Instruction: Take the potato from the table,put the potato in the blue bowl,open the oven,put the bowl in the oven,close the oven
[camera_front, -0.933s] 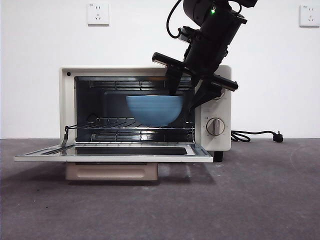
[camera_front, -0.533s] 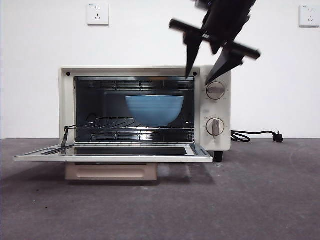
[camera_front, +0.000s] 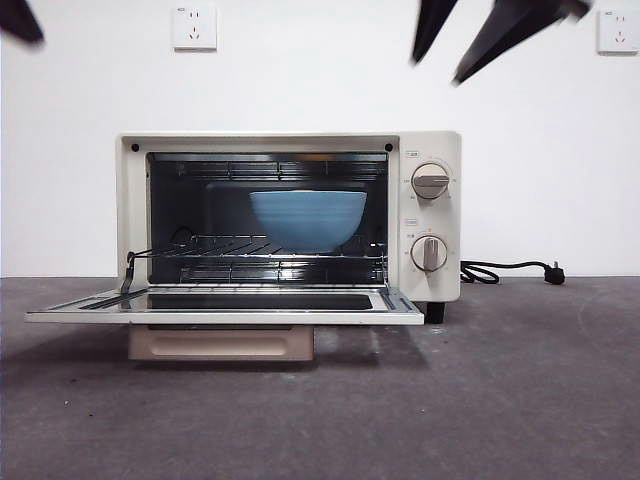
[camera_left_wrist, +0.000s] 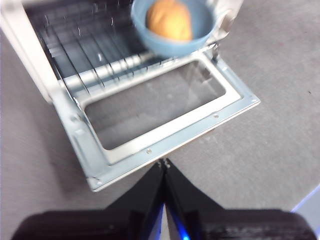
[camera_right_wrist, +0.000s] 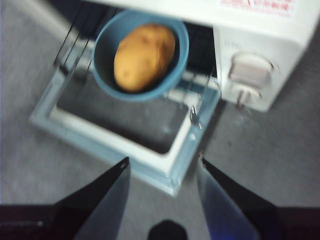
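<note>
- The right pincer (camera_right_wrist: 162, 167) hangs about half open and empty, above and in front of the oven (camera_right_wrist: 260, 55).
- Ahead of it, the potato (camera_right_wrist: 142, 56) lies in the blue bowl (camera_right_wrist: 100, 65) on the wire rack (camera_front: 270, 248) above the lowered door (camera_front: 225, 308).
- The left pincer (camera_left_wrist: 164, 165) is closed on nothing, over the counter (camera_left_wrist: 280, 125).

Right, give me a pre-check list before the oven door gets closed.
1. blue bowl on the wire rack inside the oven: ok.
2. potato in the bowl: ok.
3. Door down flat, nothing lying on it: ok.
4. right gripper open, holding nothing, clear above the oven: ok.
5. left gripper shut, hovering off the door's front edge: ok.
6. Bowl fully clear of the door's swing: cannot tell.
</note>
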